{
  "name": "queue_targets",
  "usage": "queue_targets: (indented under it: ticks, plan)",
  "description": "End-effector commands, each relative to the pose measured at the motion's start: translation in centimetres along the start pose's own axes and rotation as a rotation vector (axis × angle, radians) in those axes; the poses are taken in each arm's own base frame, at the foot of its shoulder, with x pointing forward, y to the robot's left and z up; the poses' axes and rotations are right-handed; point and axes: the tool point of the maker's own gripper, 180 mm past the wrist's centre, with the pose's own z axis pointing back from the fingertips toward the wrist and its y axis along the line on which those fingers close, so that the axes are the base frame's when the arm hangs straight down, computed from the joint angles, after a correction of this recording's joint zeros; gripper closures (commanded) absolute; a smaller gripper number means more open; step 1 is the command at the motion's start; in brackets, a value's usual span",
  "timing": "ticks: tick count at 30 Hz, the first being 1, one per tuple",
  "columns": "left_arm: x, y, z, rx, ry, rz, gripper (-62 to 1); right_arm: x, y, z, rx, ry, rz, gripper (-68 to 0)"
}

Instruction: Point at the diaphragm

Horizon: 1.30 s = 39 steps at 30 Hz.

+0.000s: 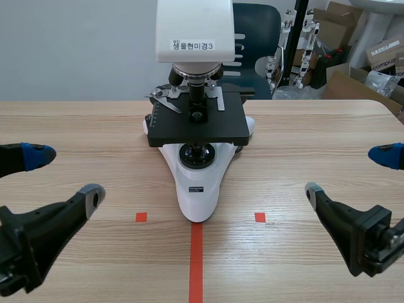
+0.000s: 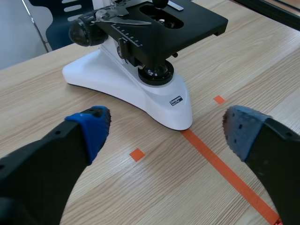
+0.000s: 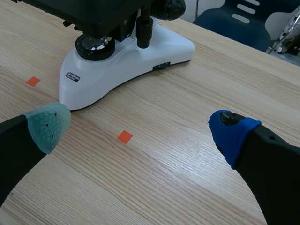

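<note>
The left gripper (image 1: 63,175) has its fingers spread wide with nothing between them, and the right gripper (image 1: 349,173) stands the same way. Each wrist view shows one blue pad and one grey-green pad far apart over bare wood. Both hang high over the near part of the table (image 1: 303,139), one on each side of the orange-red tape line (image 1: 196,259) and well short of the instrument. Ahead of them and between them stands the microscope (image 1: 196,189), with the nose of its white base touching the far end of that line. Its black stage (image 1: 196,126) lies level above the base, and the diaphragm (image 1: 197,149) sits tucked under that stage, just above the round lamp housing. Only a dark round rim shows there, so its exact limits are hard to make out. Judged from this, the task is at its very start: neither arm is near the part, and no finger is aimed at it. All of the pointing is left — one gripper has to travel forward and low, bringing a fingertip in under the stage's front edge toward that dark ring.
</note>
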Motion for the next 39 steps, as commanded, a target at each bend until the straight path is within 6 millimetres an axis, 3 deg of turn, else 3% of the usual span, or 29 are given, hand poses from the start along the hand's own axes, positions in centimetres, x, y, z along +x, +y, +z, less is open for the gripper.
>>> queue_targets:
  ticks: [1,12,21,25,31,39]
  plan:
    - [-0.2,0.2,0.1,0.008,-0.017,0.007,-38.8,1.0,-0.2,-0.2,0.0,-0.034,0.012,-67.9]
    - [-2.4,3.3,2.3,0.098,-0.146,0.035,-28.0,1.0,-0.2,-0.2,0.0,-0.034,0.012,-67.9]
    - [-7.2,4.2,2.0,0.114,-0.195,0.11,-28.1,1.0,-0.2,-0.2,0.0,-0.034,0.012,-67.9]
    - [-8.3,2.7,1.2,0.059,-0.225,0.16,-28.4,1.0,-0.2,-0.2,0.0,-0.034,0.012,-67.9]
    - [-8.5,0.0,0.1,-0.004,-0.319,0.223,-28.7,1.0,-0.2,-0.2,0.0,-0.034,0.012,-67.9]
    - [-10.0,-5.0,-3.4,-0.088,-0.311,0.198,-28.7,1.0,-0.2,-0.2,0.0,-0.034,0.012,-67.9]
